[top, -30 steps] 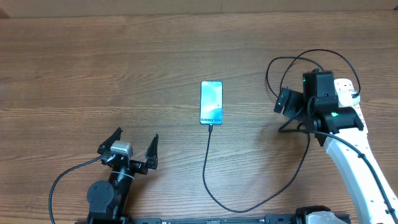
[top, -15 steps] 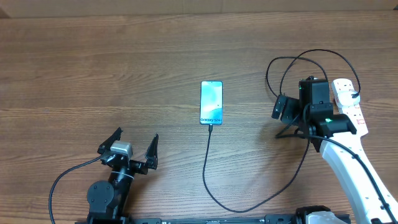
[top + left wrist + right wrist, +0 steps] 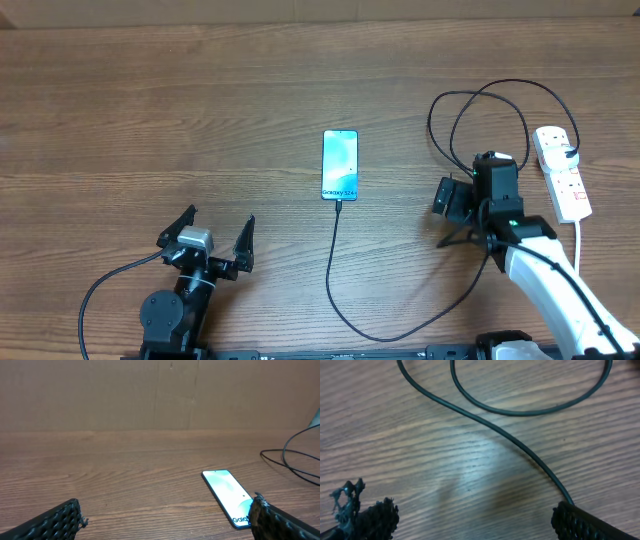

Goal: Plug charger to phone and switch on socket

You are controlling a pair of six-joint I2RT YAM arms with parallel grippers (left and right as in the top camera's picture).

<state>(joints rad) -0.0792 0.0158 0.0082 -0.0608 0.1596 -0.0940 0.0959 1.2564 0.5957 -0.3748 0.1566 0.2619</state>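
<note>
The phone lies flat mid-table, its turquoise screen up; it also shows in the left wrist view. The charger, a thin black cable, meets the phone's near edge, curves along the front, and loops at the back right; part of it crosses the right wrist view. The socket, a white power strip with red switches, lies at the far right. My right gripper is open and empty, low over the table left of the strip and beside the cable. My left gripper is open and empty at the front left.
The strip's thick white cord runs toward the front right edge. A cardboard wall stands along the table's back edge. Bare wooden tabletop spreads left of the phone.
My right arm has drawn back from over the power strip, toward the front and slightly left, and the strip is now uncovered. The left arm, phone and cable have not moved.
</note>
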